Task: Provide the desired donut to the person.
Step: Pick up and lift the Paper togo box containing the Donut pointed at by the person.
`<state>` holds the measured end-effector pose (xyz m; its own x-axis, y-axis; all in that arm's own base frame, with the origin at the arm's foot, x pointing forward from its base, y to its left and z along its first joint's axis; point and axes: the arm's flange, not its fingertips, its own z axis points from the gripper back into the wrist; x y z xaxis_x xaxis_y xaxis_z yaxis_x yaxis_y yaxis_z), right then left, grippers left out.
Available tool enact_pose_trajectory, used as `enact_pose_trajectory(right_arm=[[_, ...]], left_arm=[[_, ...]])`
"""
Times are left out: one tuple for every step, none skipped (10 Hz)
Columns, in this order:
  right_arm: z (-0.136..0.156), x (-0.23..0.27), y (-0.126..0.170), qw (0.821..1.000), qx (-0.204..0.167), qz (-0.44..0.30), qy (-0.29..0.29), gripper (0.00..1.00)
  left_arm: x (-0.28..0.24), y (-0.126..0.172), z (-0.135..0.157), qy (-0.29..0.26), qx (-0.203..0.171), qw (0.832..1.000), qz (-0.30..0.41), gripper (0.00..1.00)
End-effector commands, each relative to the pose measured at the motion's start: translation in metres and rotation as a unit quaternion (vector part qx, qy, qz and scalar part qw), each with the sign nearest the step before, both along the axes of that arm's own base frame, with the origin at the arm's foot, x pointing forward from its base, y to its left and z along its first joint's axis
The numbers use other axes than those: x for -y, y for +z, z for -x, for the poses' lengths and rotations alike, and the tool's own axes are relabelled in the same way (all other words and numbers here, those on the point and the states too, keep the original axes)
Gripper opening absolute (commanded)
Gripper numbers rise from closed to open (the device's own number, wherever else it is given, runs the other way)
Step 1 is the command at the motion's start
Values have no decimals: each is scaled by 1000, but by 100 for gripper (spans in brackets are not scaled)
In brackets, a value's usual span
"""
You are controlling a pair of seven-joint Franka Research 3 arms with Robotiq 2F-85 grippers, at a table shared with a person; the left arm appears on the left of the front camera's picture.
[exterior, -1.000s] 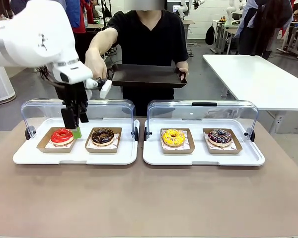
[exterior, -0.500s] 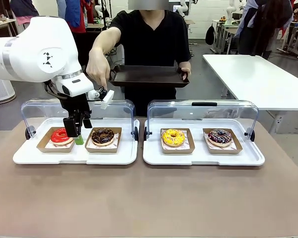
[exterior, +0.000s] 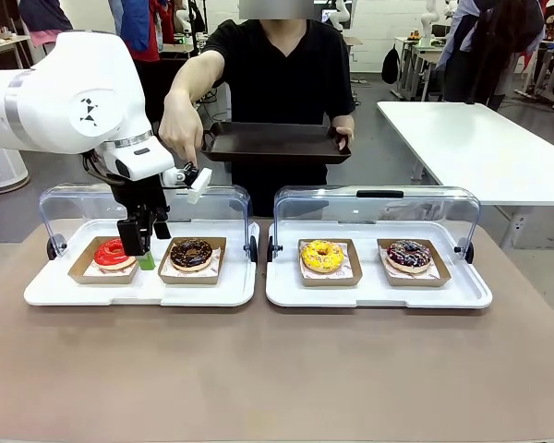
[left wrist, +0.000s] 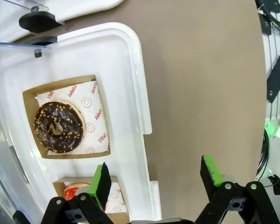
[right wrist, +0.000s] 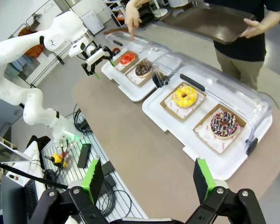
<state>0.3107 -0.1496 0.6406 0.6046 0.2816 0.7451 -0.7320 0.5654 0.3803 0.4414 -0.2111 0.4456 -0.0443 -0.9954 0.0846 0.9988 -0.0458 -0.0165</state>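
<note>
1. Red donut (exterior: 114, 252) sits in a card box at the left end of the left tray (exterior: 138, 288). The chocolate donut (exterior: 191, 251) is boxed just beside it on the same tray.
2. Yellow donut (exterior: 322, 255) and sprinkled donut (exterior: 408, 253) are boxed on the right tray (exterior: 379, 293). The clear lids (exterior: 83, 198) of both trays are swung up at the back.
3. My left gripper (exterior: 138, 254) hangs low between the red and chocolate donuts, close to the red one's box. Its fingers (left wrist: 102, 184) are spread wide with nothing between them. In the left wrist view one finger is over that box's corner and the other is over the bare worktop (exterior: 277, 369).
4. My right gripper (right wrist: 147, 179) is high above the worktop, well apart from the trays, with its fingers wide and holding nothing.
5. The person (exterior: 277, 74) stands at the far side. One hand (exterior: 180, 129) points down over the left tray, and from the right wrist view the fingertip is nearest the red donut. The other hand holds a dark serving tray (exterior: 275, 140) level at the waist.
</note>
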Motion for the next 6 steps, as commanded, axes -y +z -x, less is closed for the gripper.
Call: enact_pose_trajectory(right_arm=[[0,0,0,1000,1,-6,4,100],[0,0,0,1000,1,-6,4,100],[0,0,0,1000,1,-6,4,100],[0,0,0,1000,1,-6,4,100],[0,0,0,1000,1,-6,4,100],[0,0,0,1000,1,-6,4,100]], left_arm=[[-5,-21,1,11,32,999,-36,100],[-5,-31,-2,11,43,998,-50,100],[-6,-41,-9,4,36,997,-63,100],[-7,-53,-11,2,30,998,-63,100],[-8,-63,-13,5,34,997,-66,100],[-10,-70,-18,11,36,997,-67,100]])
